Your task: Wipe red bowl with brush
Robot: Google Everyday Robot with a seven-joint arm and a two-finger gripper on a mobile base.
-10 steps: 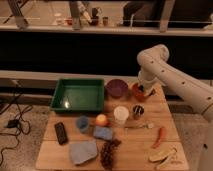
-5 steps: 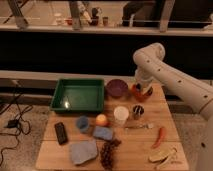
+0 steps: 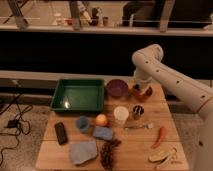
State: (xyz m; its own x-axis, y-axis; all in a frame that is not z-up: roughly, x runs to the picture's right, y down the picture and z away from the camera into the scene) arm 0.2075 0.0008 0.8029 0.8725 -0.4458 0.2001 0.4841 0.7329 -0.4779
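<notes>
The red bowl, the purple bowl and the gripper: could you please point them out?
red bowl (image 3: 146, 92), camera view, visible rim.
purple bowl (image 3: 117, 88), camera view, inside.
gripper (image 3: 140, 89), camera view, over the red bowl.

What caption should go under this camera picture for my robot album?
Robot arm's gripper hovers over the red bowl beside the purple bowl on a cluttered wooden table.

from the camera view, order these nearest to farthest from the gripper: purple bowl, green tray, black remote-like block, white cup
The gripper is at the table's far right edge, over the red bowl.
1. Purple bowl, just to its left.
2. White cup, nearer the table's middle.
3. Green tray, far left side.
4. Black remote-like block, front left.
</notes>
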